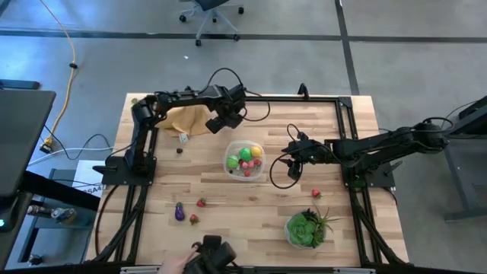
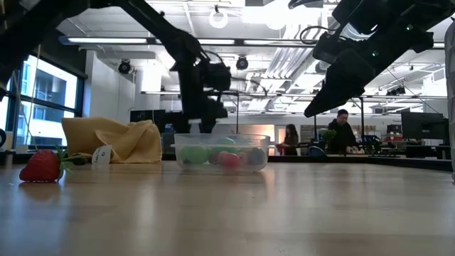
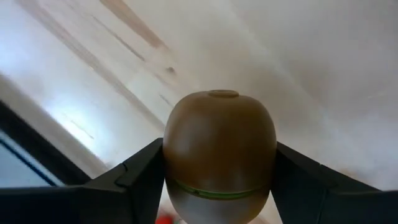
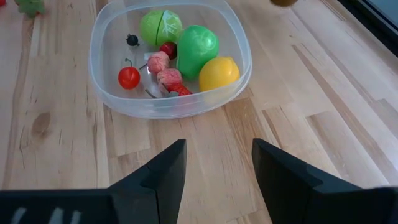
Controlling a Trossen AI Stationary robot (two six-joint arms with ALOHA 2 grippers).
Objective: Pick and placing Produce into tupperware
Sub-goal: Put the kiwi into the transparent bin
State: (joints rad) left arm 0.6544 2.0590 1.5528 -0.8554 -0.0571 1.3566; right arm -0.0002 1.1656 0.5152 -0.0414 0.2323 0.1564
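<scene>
Left end effector (image 3: 217, 186) clamped on a brown kiwi (image 3: 219, 152) whose base is cut off, hovering beside the clear tupperware (image 1: 230, 149), inside 2 green limes (image 4: 198, 45), yellow lemon (image 4: 218, 73), red berries (image 4: 129, 78), right end effector (image 4: 217, 171) parted, empty, near the tupperware above the worktop (image 1: 251, 213)

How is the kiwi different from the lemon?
The kiwi is brown; the lemon is yellow. The kiwi is clamped between the left gripper's fingers, up off the table; the lemon already lies in the tupperware with other produce. Both are small, rounded toy fruits.
</scene>
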